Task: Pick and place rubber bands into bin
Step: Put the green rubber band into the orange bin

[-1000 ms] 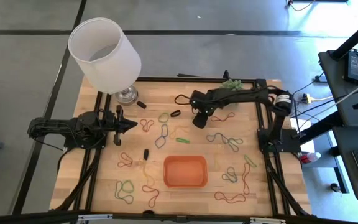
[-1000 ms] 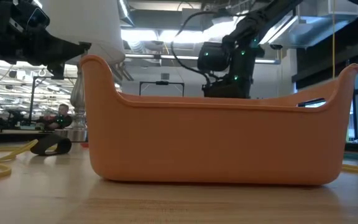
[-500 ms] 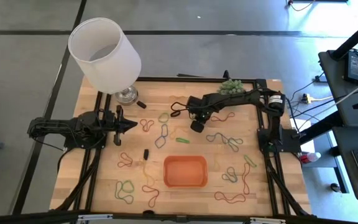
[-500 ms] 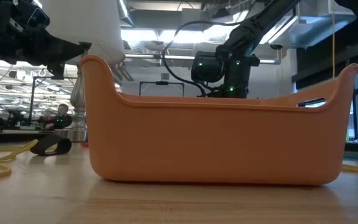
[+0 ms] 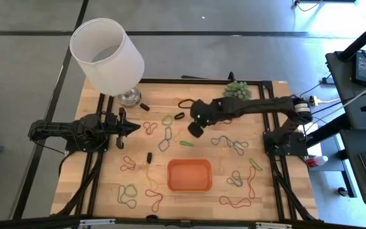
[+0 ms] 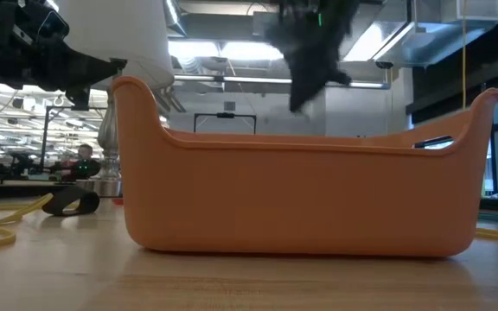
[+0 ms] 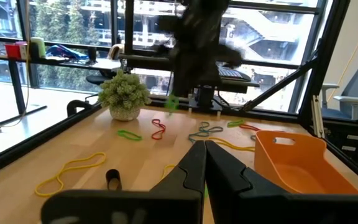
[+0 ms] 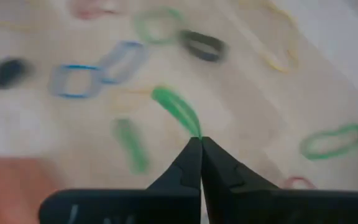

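My right gripper [image 5: 194, 131] hangs over the table's middle, above and beyond the orange bin [image 5: 189, 175], and is shut on a green rubber band [image 8: 176, 109]. In the left wrist view the band [image 7: 171, 102] dangles under the blurred right gripper. Many more rubber bands lie flat on the wood, among them a green one [image 5: 187, 144] and a blue one [image 5: 165, 138]. My left gripper [image 5: 135, 127] rests shut and level at the table's left side, holding nothing. My right gripper pinches one end of the green rubber band [image 8: 194, 132] between its fingertips, coming from above at a steep slant. The band sticks out past the fingertips and hangs clear of the table.
A lamp with a white shade [image 5: 107, 54] stands at the far left corner and a small green plant [image 5: 237, 89] at the far edge. Small black pieces [image 5: 150, 156] lie among the bands. The bin's wall [image 6: 301, 199] fills the low view.
My right gripper has risen from the table, moving toward the left edge and a little toward the near edge. In the low view it has climbed from behind the bin's rim to the top of the picture.
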